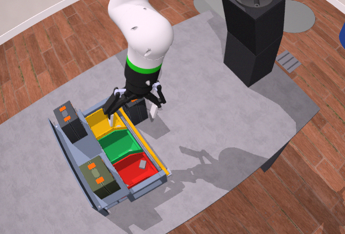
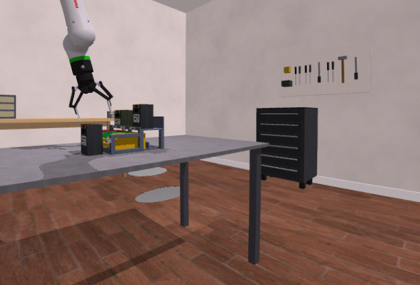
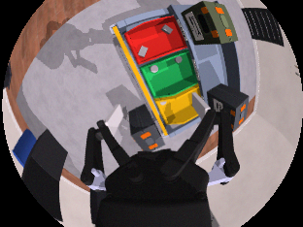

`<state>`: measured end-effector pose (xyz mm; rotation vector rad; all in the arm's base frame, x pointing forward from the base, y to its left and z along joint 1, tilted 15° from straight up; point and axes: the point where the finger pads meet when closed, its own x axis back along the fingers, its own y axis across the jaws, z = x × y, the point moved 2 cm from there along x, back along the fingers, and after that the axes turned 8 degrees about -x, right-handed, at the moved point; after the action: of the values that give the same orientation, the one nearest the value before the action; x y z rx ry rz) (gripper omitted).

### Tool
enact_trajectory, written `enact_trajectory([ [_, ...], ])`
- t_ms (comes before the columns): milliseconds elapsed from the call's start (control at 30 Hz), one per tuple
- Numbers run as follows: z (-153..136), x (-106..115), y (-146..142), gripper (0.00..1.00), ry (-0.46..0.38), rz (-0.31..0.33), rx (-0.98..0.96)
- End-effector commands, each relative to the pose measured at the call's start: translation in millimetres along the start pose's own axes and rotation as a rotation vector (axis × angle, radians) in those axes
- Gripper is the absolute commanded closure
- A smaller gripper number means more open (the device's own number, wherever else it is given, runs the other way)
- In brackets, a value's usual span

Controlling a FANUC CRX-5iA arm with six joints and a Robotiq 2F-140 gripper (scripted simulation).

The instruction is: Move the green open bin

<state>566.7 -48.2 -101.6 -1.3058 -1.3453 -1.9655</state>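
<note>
The green open bin [image 1: 118, 146] [image 3: 170, 79] sits in the lower tier of the grey shelf [image 1: 89, 144] [image 2: 141, 141], between the yellow bin [image 1: 98, 124] [image 2: 128, 142] [image 3: 180, 112] and the red bin [image 1: 130, 172] [image 3: 154, 40]. Two round grey parts show in the green bin in the wrist view. My gripper [image 1: 132, 116] [image 2: 95, 117] [image 3: 155, 104] is open and empty, above the yellow bin's end of the shelf. One fingertip is over the yellow bin, the other out beyond the yellow rail. The green bin's base is in view.
A black case [image 1: 138, 113] [image 2: 91, 139] [image 3: 141, 117] stands on the table [image 1: 201, 115] beside the rail [image 1: 144, 140] [image 3: 138, 77], beneath the gripper. Another black case [image 1: 70, 121] [image 2: 143, 115] [image 3: 228, 101] and an olive case [image 1: 99, 177] [image 2: 122, 118] [image 3: 209, 23] stand on the upper tier.
</note>
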Motion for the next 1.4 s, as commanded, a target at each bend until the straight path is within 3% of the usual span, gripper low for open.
enact_trajectory([
  [0,-1.5,-0.1,0.3,0.0,0.055,0.026,0.002],
  [33,0.5,0.6,0.4,0.0,0.004,0.042,0.033],
  [167,2.9,2.9,2.5,0.0,0.021,0.2,0.167],
  [567,2.9,2.9,2.5,0.0,0.021,0.2,0.167],
  [733,4.8,4.3,2.9,0.0,0.028,0.266,0.221],
  [1367,5.8,5.1,2.7,0.0,0.028,0.266,0.221],
])
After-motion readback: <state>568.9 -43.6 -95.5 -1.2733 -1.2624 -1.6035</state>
